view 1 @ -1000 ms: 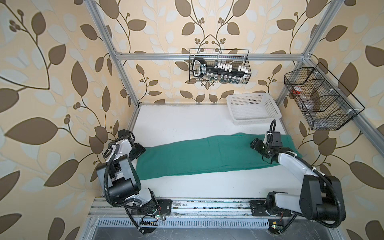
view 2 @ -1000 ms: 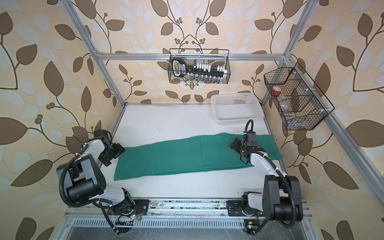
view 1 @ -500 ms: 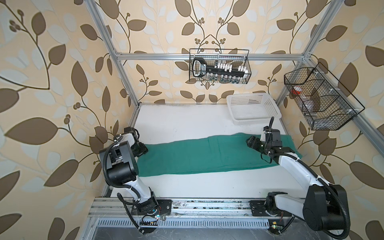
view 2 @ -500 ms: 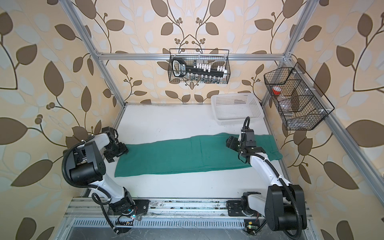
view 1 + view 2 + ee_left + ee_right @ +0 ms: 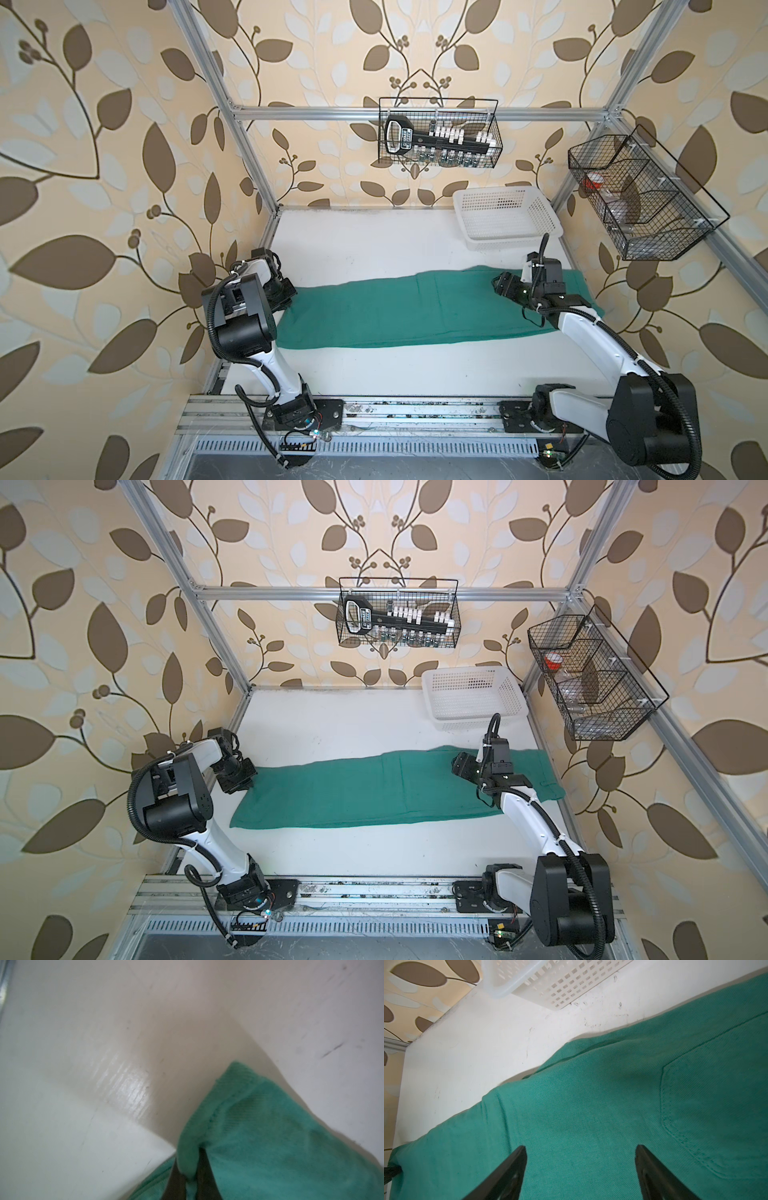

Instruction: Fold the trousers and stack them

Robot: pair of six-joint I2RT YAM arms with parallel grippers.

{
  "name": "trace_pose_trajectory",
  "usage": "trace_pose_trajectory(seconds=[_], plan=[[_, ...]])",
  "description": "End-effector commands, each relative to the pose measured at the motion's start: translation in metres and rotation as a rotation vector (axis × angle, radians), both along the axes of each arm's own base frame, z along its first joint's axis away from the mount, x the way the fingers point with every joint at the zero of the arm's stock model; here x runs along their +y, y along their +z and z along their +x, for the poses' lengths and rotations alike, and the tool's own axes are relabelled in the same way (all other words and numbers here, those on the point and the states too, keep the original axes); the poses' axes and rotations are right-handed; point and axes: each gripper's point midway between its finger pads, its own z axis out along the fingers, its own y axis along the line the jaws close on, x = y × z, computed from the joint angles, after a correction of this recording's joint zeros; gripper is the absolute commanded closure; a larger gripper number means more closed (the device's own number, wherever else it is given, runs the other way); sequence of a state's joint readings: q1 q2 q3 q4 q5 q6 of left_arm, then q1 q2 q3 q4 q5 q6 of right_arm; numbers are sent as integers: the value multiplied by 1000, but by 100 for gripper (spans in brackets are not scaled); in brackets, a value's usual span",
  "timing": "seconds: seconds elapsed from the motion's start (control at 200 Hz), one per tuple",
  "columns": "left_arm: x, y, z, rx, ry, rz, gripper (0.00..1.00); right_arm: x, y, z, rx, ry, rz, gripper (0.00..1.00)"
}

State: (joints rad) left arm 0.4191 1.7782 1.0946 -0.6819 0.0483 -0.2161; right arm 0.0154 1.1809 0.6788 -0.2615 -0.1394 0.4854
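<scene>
**Surface and room.** A white table (image 5: 374,249) is carrying the scene inside a frame of aluminium bars (image 5: 415,113). Cream wallpaper printed with brown leaves (image 5: 104,166) is closing it in on three sides. The long teal-green cloth trousers (image 5: 395,311) are lying flat on the table, reaching from the left claw (image 5: 287,296) to just past the right claw (image 5: 503,286).

**Claws.** The left claw is gripping the leg end, its jaws narrowed on a raised fold of cloth. The right claw is hanging over the waist end with its jaws standing wide and holding nothing. Its tips are not touching the cloth.

**Beyond the right claw.** Toward the rear wall, a white perforated plastic basket (image 5: 505,216) is standing apart from the trousers. A black wire basket (image 5: 438,137) is hanging from the rear bar, and a second wire basket (image 5: 640,199) is hanging from the side bar.

**What single views add.**
- The left wrist view is showing the fold bunched between two dark fingers (image 5: 176,1180); in both top views the arm is hiding this.
- The right wrist view is showing the twill weave and a stitched patch pocket (image 5: 716,1115) to one side of the right claw. It is also showing dark scuff marks (image 5: 591,1024) on the table between cloth and plastic basket.

**Writing.** A black tool (image 5: 432,139) in the rear wire basket is bearing a white label, its print too small to read.
</scene>
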Motion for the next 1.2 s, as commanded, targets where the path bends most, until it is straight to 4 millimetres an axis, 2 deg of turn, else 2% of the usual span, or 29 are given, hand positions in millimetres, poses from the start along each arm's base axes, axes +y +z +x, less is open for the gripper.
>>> trace_pose_trajectory(seconds=[0.0,0.115,0.26,0.48,0.565,0.64,0.73,0.825,1.06,1.195], plan=[[7,-7,-25,103,4,44,100,7,10,1,-30,25,13,18],[14,13,-25,88,29,88,100,12,10,1,-34,37,15,18],[43,53,-27,86,96,261,100,18,10,0,-35,56,10,17],[73,104,-18,74,162,405,100,33,9,0,-35,95,16,17],[75,117,-14,73,173,407,100,40,5,-1,-28,109,26,17],[68,123,-11,50,180,360,100,45,1,-2,-18,122,43,17],[51,131,-9,10,181,285,100,50,-2,-3,-9,135,48,17],[21,140,-8,-42,161,173,100,53,-4,-3,-4,149,58,16],[-72,173,3,-190,92,-21,100,59,-10,-3,2,168,93,16],[-127,183,13,-231,66,-116,100,64,-7,-3,-17,191,112,14]])
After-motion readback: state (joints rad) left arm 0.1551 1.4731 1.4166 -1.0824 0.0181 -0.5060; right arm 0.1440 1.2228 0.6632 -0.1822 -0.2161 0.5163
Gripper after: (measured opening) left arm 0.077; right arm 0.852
